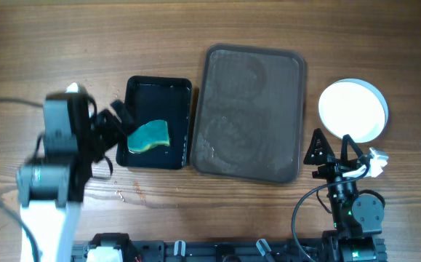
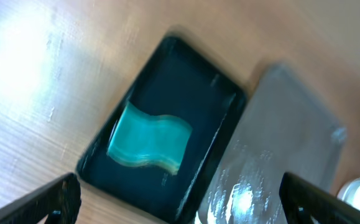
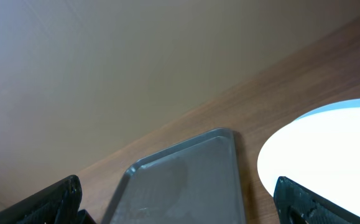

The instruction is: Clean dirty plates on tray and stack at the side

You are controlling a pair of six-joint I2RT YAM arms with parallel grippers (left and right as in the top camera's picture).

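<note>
The dark brown tray (image 1: 252, 113) lies at the table's middle with no plates on it, only wet smears. It also shows in the left wrist view (image 2: 285, 143) and the right wrist view (image 3: 180, 180). Plain white plates (image 1: 353, 109) sit stacked on the table to the tray's right; I cannot tell how many. The top plate shows in the right wrist view (image 3: 329, 149). My left gripper (image 1: 117, 124) is open and empty, above the left edge of the small black tray (image 2: 180, 199). My right gripper (image 1: 331, 148) is open and empty, just in front of the plates (image 3: 180, 202).
A small glossy black tray (image 1: 159, 91) lies left of the brown tray and holds a teal sponge (image 1: 148, 136). Both show in the left wrist view, the black tray (image 2: 180, 81) and the sponge (image 2: 148, 143). The left arm is blurred in the overhead view.
</note>
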